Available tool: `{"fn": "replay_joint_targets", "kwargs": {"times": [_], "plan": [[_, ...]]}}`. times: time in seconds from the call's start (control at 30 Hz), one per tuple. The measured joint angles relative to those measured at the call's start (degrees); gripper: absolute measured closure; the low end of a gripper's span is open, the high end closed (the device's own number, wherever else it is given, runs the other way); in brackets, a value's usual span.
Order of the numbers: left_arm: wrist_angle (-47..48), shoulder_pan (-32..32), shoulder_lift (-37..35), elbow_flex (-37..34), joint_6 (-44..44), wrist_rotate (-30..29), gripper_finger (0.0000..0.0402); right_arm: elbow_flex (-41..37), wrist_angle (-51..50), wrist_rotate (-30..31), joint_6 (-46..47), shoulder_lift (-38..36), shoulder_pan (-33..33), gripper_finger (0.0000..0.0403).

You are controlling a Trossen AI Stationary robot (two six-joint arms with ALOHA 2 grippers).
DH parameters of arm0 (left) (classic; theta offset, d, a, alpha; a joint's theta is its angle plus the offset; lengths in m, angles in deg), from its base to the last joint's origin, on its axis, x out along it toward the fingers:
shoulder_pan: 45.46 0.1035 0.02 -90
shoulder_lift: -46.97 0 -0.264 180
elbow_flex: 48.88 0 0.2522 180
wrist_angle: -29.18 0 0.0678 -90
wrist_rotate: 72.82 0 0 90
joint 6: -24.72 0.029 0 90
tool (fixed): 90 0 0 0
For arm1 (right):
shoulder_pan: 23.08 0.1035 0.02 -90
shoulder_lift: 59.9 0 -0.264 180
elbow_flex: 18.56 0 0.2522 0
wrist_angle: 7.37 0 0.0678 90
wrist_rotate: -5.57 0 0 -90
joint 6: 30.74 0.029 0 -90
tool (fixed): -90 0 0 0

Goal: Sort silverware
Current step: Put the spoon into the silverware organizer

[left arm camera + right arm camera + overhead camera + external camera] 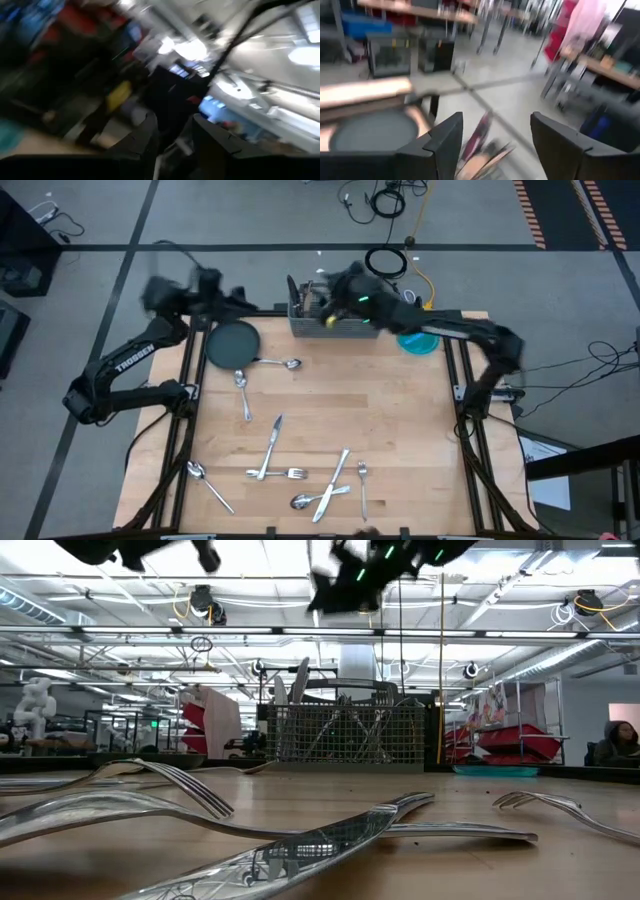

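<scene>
Our right hand (322, 305) hangs above the grey wire-mesh caddy (335, 325) at the far edge of the counter (400, 440), its two dark fingers (445, 145) spread apart with nothing between them. Several pieces of silverware stand upright in the caddy. Our left hand (205, 285) sits raised over the counter's far left corner, near the dark round plate (232, 345); its fingers are partly open. White lettering on the left arm (130, 360) reads TROSSEN. Spreading outward, the rest of the silverware (300, 472) lies loose on the wood: a spoon touching the plate, knives, forks and spoons scattered toward the near edge. A teal dish (420, 341) rests beside the caddy.
</scene>
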Motion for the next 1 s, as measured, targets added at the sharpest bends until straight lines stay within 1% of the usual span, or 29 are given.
{"fn": "replay_joint_targets", "kwargs": {"times": [0.03, 0.07, 0.1, 0.13, 0.2, 0.23, 0.27, 0.3, 0.33, 0.37, 0.47, 0.53, 0.63, 0.7, 0.73, 0.83, 1.0], "plan": [[8.4, -0.7, 0.0, 0.0, 6.4, -0.8, 0.0279, 0.0, -1.2, 0.1, -1.5, -3.1, 0.0, 0.0181], [17.6, -1.3, 0.0, 0.0, 14.0, -3.1, 0.028, 0.1, -2.7, 0.4, -2.7, -5.9, 0.1, 0.0179], [27.3, -1.7, 0.0, 0.0, 22.2, -7.0, 0.0281, 0.1, -4.3, 1.1, -3.9, -9.2, 0.5, 0.0179], [36.8, -2.0, 0.0, 0.0, 30.6, -12.0, 0.0281, 0.2, -6.5, 2.1, -5.1, -12.1, 0.9, 0.0179], [53.1, -2.8, 0.5, 0.0, 44.7, -25.0, 0.0281, 0.1, -11.1, 3.9, -7.5, -17.7, 2.2, 0.0179], [58.8, -3.4, 1.1, 0.0, 50.4, -31.4, 0.0281, 0.1, -13.4, 5.0, -8.3, -20.4, 3.1, 0.0179], [63.5, -4.1, 1.9, 0.0, 54.8, -36.3, 0.0281, 0.1, -15.9, 6.0, -8.7, -23.0, 4.0, 0.0179], [67.1, -4.8, 3.1, 0.0, 57.8, -39.9, 0.0281, 0.1, -18.3, 6.9, -8.8, -25.4, 4.8, 0.0179], [69.6, -5.4, 4.4, 0.0, 59.6, -42.2, 0.0281, 0.1, -20.7, 8.0, -8.7, -27.8, 5.7, 0.0179], [70.5, -6.1, 5.8, -0.1, 60.6, -43.0, 0.0281, 0.1, -23.1, 9.2, -8.3, -29.9, 6.6, 0.0179], [69.0, -9.5, 11.5, 0.0, 62.1, -43.6, 0.0281, 0.1, -29.6, 13.6, -5.9, -34.8, 9.3, 0.0179], [68.7, -12.5, 16.0, 0.0, 64.6, -45.4, 0.0281, 0.1, -33.0, 15.8, -4.3, -37.1, 11.2, 0.0179], [68.6, -15.9, 22.2, 0.0, 69.2, -52.2, 0.028, 0.1, -36.7, 17.5, -1.7, -39.6, 13.3, 0.0179], [68.6, -17.5, 25.4, 0.0, 70.3, -57.5, 0.0279, 0.1, -38.4, 18.3, -0.3, -40.6, 14.6, 0.0179], [68.4, -18.1, 26.9, 0.0, 70.4, -59.1, 0.0278, 0.1, -39.2, 18.4, 0.3, -40.8, 15.1, 0.0179], [67.3, -19.1, 30.5, 0.0, 70.5, -59.5, 0.0278, 0.1, -40.5, 18.2, 1.3, -41.0, 16.3, 0.0179], [62.2, -20.8, 35.1, 0.0, 73.7, -61.0, 0.0278, 0.1, -42.3, 18.1, 2.4, -40.9, 17.6, 0.0179]]}}
